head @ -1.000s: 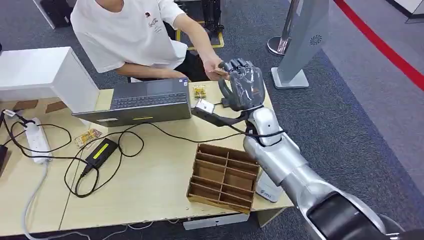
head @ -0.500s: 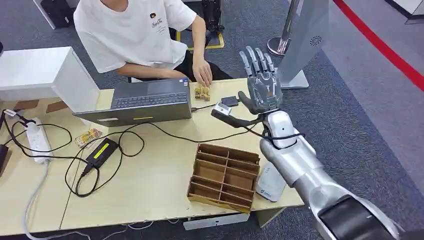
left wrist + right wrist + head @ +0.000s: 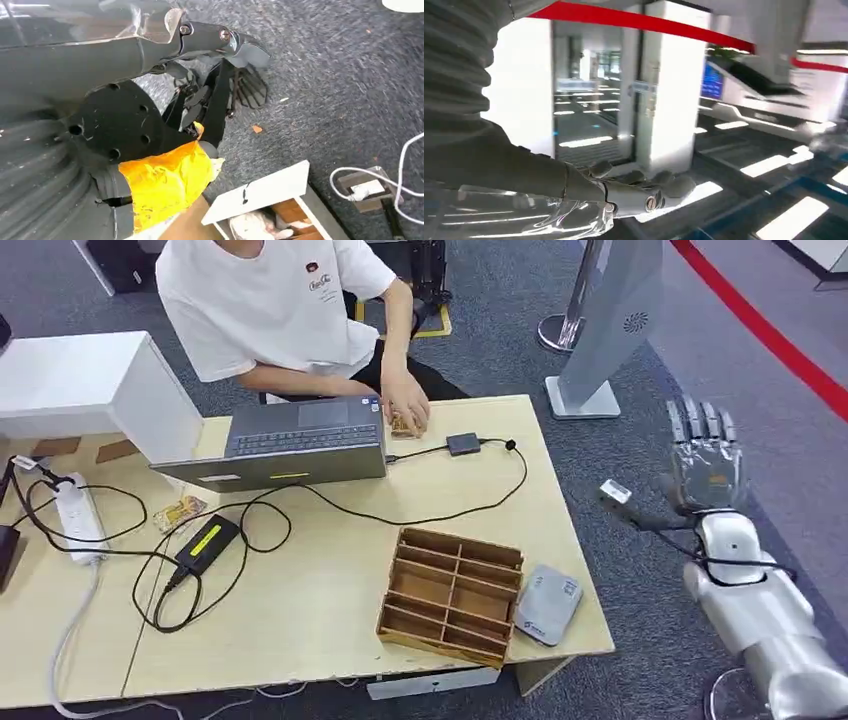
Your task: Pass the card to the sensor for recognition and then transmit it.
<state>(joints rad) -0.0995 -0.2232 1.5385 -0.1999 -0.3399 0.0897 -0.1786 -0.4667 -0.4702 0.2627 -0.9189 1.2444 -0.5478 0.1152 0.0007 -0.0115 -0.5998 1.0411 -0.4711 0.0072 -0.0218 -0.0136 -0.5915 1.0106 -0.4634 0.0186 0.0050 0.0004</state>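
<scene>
My right hand (image 3: pixel 705 455) is raised off the table's right side, over the carpet. Its fingers are straight and apart and it holds nothing. The right wrist view shows the same hand (image 3: pixel 624 197) empty, with its fingers stretched out. My left hand (image 3: pixel 165 50) hangs over the carpet with its fingers extended and nothing in them. A person's hand (image 3: pixel 405 412) rests on small yellowish cards (image 3: pixel 398 426) at the table's far edge beside the laptop. A small black sensor box (image 3: pixel 462 444) on a cable lies just right of that hand.
An open laptop (image 3: pixel 300 445), a wooden divider tray (image 3: pixel 450 580) and a flat grey device (image 3: pixel 547 603) at the front right corner sit on the wooden table (image 3: pixel 330 540). Cables, a black adapter (image 3: pixel 205 540) and a power strip (image 3: pixel 75 515) lie left. A grey kiosk (image 3: pixel 620 320) stands behind.
The person took the card from my right hand and lowered it to the table beside the laptop. My right hand opened and swung right, off the table.
</scene>
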